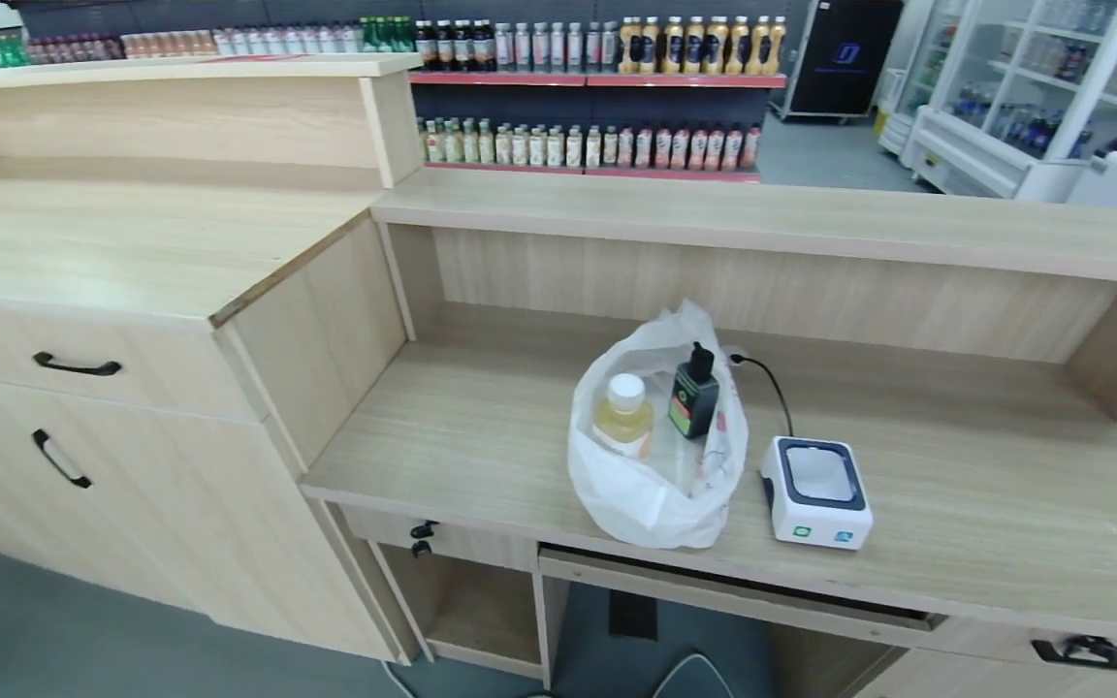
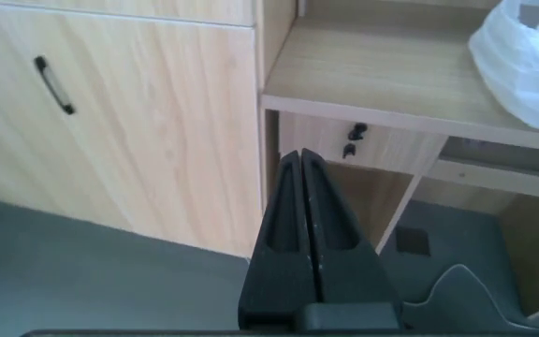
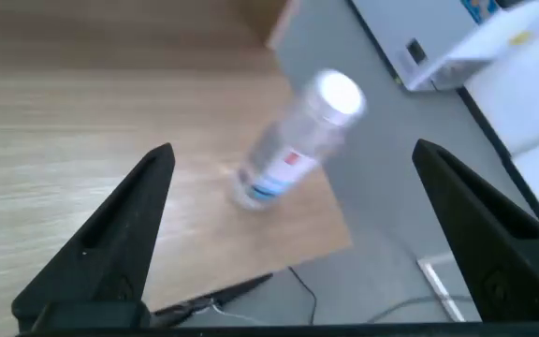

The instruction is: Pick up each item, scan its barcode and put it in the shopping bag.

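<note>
Right gripper hangs released, its two black fingers spread wide, while my left gripper is clenched tight, fingers pressed together, down in front of the cabinet fronts, well left of the scanner and lower. The clear bottle has a white cap and a blue and red label; I cannot tell whether it stands straight or leans. It sits on the pale wood counter, well apart from the scanner on its right, near the counter's corner above grey floor. Just left of the scanner stands the white shopping bag, holding a yellow drink and a dark bottle. Behind the counter's raised ledge I see shelves of drinks and glass-door coolers. From the right wrist camera the clear bottle lies beyond the gap between the spread fingers, touched by neither.
</note>
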